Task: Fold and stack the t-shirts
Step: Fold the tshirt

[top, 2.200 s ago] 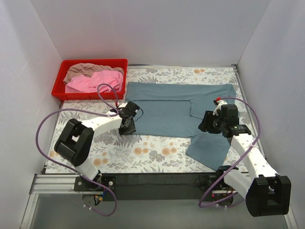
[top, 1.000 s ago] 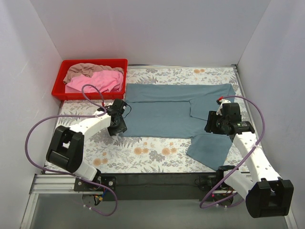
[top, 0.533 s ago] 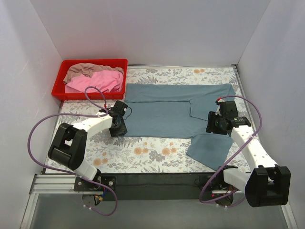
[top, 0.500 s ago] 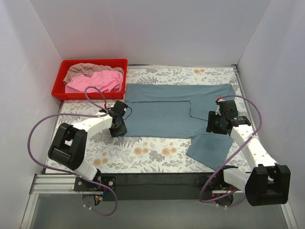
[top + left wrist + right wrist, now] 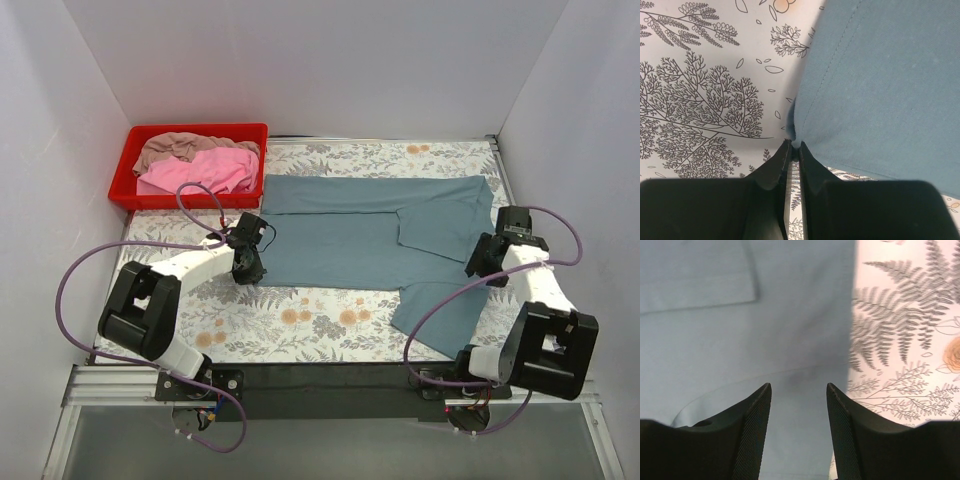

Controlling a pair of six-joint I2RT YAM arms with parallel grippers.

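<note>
Left claw [image 5: 795, 148] pinches the near-left corner of the blue-grey t-shirt [image 5: 350, 228], which I see running rightward to my parted right claw [image 5: 799, 386] over its opposite edge.

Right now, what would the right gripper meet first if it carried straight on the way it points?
Most likely the blue-grey t-shirt: the right gripper points, jaws open, at cloth just inside its edge; depth is unclear.

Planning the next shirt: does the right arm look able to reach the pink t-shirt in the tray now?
Probably not: the pink t-shirt lies in the red tray at the far left corner; the right hand is at the opposite side.
</note>
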